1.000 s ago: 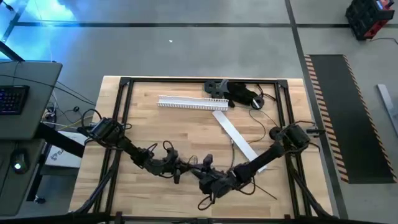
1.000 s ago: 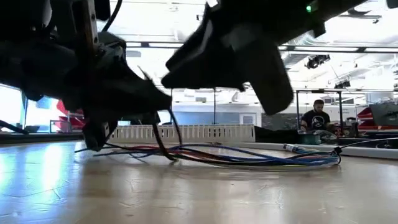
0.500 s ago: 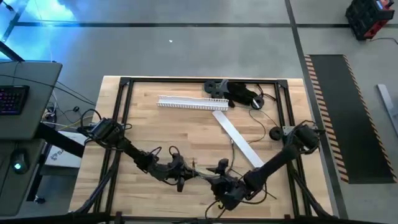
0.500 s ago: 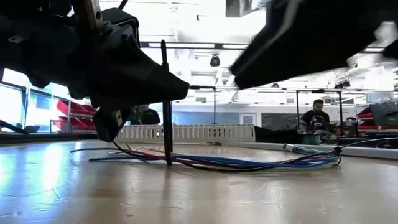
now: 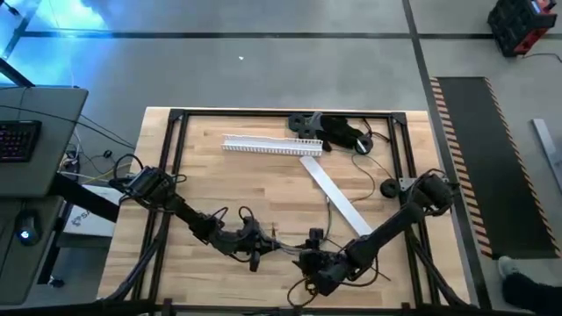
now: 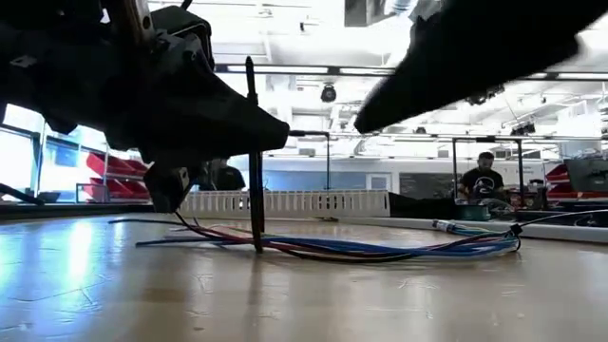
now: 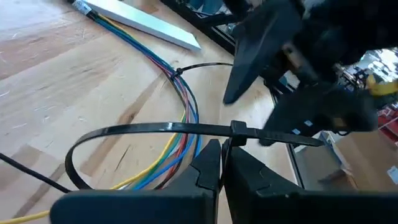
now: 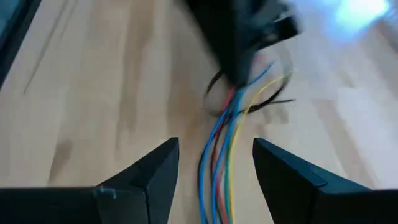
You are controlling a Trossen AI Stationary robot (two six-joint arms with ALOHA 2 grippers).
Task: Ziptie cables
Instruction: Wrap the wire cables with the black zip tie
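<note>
Fingers of the left gripper [image 7: 221, 163] are pinched on the black ziptie [image 7: 155, 129], whose loop already circles the cables [image 7: 186, 112] lying on the table just ahead. Right gripper [image 8: 214, 163] hovers spread and empty over the same bundle, close by. Threading looks done; cinching the loop tight appears left.

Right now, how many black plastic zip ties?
2: a loose zip-tie loop round the thin coloured wires, held by left gripper; a cinched zip tie farther along. More may be hidden.
</note>
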